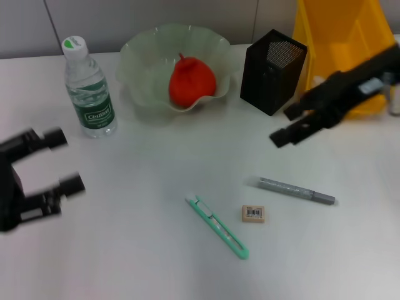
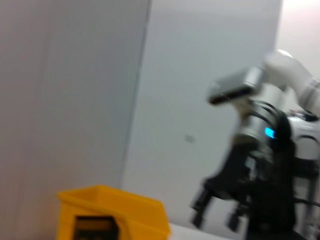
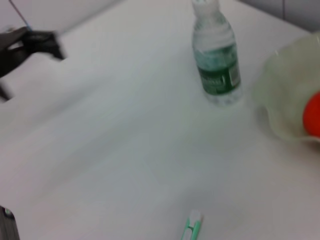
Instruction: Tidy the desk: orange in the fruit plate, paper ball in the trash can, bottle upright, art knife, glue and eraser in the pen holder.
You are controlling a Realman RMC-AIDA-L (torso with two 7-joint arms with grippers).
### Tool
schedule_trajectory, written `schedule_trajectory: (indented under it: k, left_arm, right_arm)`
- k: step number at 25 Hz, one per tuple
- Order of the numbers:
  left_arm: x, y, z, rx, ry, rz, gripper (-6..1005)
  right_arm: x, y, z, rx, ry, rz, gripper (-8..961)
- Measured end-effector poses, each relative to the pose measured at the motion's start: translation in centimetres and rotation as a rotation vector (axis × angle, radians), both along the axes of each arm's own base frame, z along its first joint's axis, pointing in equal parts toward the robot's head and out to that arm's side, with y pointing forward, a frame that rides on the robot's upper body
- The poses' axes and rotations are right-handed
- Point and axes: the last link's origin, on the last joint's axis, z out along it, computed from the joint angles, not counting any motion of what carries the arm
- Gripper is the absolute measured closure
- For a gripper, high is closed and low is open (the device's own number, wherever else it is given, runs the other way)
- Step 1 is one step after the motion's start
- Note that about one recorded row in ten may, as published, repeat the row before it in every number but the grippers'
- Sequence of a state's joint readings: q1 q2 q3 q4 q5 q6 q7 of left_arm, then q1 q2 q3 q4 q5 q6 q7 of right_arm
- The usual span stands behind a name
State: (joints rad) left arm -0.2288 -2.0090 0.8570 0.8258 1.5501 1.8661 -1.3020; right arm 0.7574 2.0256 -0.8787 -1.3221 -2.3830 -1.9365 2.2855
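Note:
An orange (image 1: 192, 82) lies in the pale green fruit plate (image 1: 140, 62) at the back. To its left a water bottle (image 1: 90, 87) stands upright. A black mesh pen holder (image 1: 273, 70) stands right of the plate, in front of a yellow trash can (image 1: 340, 37). On the near table lie a green art knife (image 1: 217, 227), a small eraser (image 1: 253, 214) and a grey glue stick (image 1: 297, 190). My right gripper (image 1: 282, 125) hangs open and empty just right of the pen holder. My left gripper (image 1: 70, 160) is open and empty at the left edge. No paper ball shows.
The right wrist view shows the bottle (image 3: 216, 60), the plate's rim (image 3: 280, 90) and the knife's tip (image 3: 192, 227). The left wrist view looks across at the yellow can (image 2: 112, 212) and my right gripper (image 2: 215, 220). A small object (image 1: 394, 100) sits at the right edge.

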Motion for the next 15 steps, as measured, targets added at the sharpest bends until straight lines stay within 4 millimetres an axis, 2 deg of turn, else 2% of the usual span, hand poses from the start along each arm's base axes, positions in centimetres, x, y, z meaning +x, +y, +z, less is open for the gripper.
schedule_trajectory:
  k: [1,2,4,5,6,7,9,10,11,13,15]
  left_arm:
    - [-0.1,-0.6,-0.6,-0.033,0.023,-0.022,172]
    - [-0.1,-0.6,-0.6,-0.033,0.023,-0.022,172]
    - [-0.2,-1.0,-1.1,-0.064,0.046,-0.038,172]
    - [-0.2,-1.0,-1.1,-0.064,0.046,-0.038,172]
    - [-0.2,-1.1,-1.3,-0.082,0.059,-0.048,172]
    - [-0.2,-1.1,-1.4,-0.088,0.063,-0.051,172]
    - [-0.3,-1.2,-1.8,-0.109,0.09,-0.069,172]
    - [-0.3,-1.2,-1.8,-0.109,0.09,-0.069,172]
    - [-0.4,-1.2,-2.0,-0.117,0.11,-0.081,172]
    - [-0.4,-1.2,-2.1,-0.119,0.119,-0.086,172]
    - [-0.7,-1.2,-2.2,-0.118,0.151,-0.097,172]
  right_arm:
    - [-1.3,0.9,-1.0,-0.017,-0.045,-0.037,176]
    - [-1.3,0.9,-1.0,-0.017,-0.045,-0.037,176]
    - [-3.2,2.2,-2.8,-0.061,-0.115,-0.117,176]
    - [-3.2,2.2,-2.8,-0.061,-0.115,-0.117,176]
    - [-4.2,2.8,-4.1,-0.104,-0.16,-0.165,176]
    - [-4.2,2.8,-4.1,-0.104,-0.16,-0.165,176]
    - [-5.5,3.6,-6.0,-0.146,-0.215,-0.215,176]
    - [-5.5,3.6,-6.0,-0.146,-0.215,-0.215,176]
    - [-6.2,3.8,-7.5,-0.154,-0.248,-0.241,176]
    - [-6.4,3.8,-8.1,-0.155,-0.265,-0.252,177]
    - [-6.8,4.1,-10.6,-0.119,-0.347,-0.285,177]
